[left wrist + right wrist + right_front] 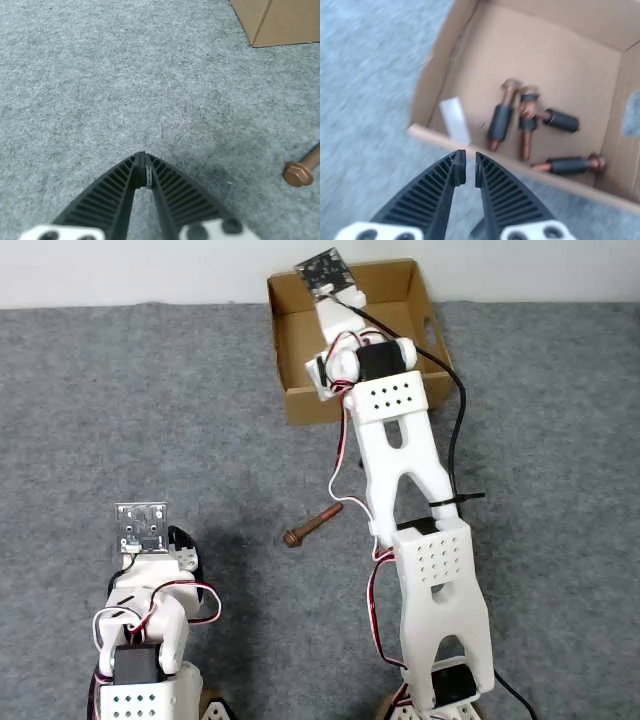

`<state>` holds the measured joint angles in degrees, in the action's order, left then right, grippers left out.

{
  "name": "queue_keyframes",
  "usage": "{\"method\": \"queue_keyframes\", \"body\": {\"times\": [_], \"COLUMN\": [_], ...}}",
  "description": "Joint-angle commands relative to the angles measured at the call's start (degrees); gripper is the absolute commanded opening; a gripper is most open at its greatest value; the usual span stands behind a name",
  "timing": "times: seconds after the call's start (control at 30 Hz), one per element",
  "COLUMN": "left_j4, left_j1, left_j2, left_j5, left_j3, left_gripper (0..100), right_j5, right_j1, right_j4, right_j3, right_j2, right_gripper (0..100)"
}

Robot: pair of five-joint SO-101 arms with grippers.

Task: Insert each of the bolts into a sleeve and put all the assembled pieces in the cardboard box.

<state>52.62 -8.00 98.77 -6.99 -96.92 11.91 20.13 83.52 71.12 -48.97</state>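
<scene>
Hovering above the front rim of the cardboard box [310, 405], my right gripper [469, 161] has its jaws drawn narrow, with a thin slit between the tips and nothing in them. Past that rim, four sleeved bolts [500, 122] lie loose on the box floor, each with a dark sleeve around a copper shank. My left gripper [144, 159] is pressed fully together and also empty. It sits low over the grey tabletop [150, 390], well apart from the box.

One bolt [312, 523] lies outside the box. It rests flat on the tabletop, some way out from the box's front wall, bare copper along its whole length. Its long axis runs on a diagonal, with the shank end pointing toward the box and the hex head pointing away from it, toward my left arm. My left wrist view catches that head off to one side of the closed tips, apart from them.

I reckon the left gripper is the nearer of the two. The right would have to draw back from the box, though its forearm passes just beside the shank end. The task looks nearly done: this bolt wants a sleeve, then the box. The grasp should come across the shank, with the jaws opened first.
</scene>
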Motion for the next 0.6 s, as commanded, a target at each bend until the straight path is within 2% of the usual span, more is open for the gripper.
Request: {"method": "queue_keyframes", "body": {"times": [0.0,0.17,0.47,0.57], "left_j4": [0.18,-0.79,-0.70,-0.70], "left_j1": [-3.34,-3.69,-3.69,-3.78], "left_j2": [0.35,0.09,0.09,0.09], "left_j5": [0.35,0.35,0.35,0.35], "left_j3": [0.13,0.13,0.13,0.13], "left_gripper": [1,1,1,1], "right_j5": [0.70,0.70,0.26,-5.01], "right_j1": [1.80,2.51,1.63,0.31], "right_j4": [11.12,19.12,19.38,19.30], "right_j3": [7.12,8.97,7.47,2.29], "right_j2": [0.22,0.13,-0.04,0.04], "right_gripper": [1.4,1.4,1.9,2.0]}}
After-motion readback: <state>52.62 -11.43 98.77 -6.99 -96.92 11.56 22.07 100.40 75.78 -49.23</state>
